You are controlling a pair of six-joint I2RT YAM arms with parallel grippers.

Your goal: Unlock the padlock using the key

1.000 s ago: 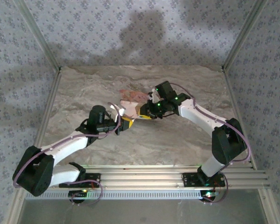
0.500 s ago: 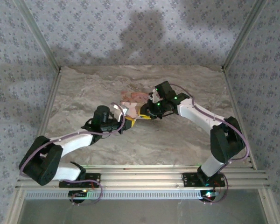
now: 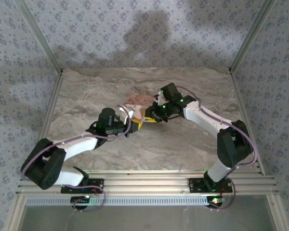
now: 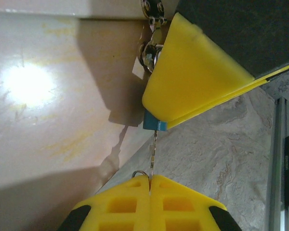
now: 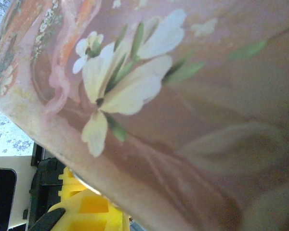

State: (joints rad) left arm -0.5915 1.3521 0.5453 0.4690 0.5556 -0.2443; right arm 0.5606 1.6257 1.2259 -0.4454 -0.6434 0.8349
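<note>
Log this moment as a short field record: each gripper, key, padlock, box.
left gripper: shut on the key, pinching its head end
right gripper: closed on the padlock, close against the pink box
key: thin blade running from the fingertips up to the padlock's underside; whether it is inserted cannot be told
padlock: small blue body, mostly hidden by the right gripper, below the metal hasp
pink box: flower-printed, held up off the table between the arms
</note>
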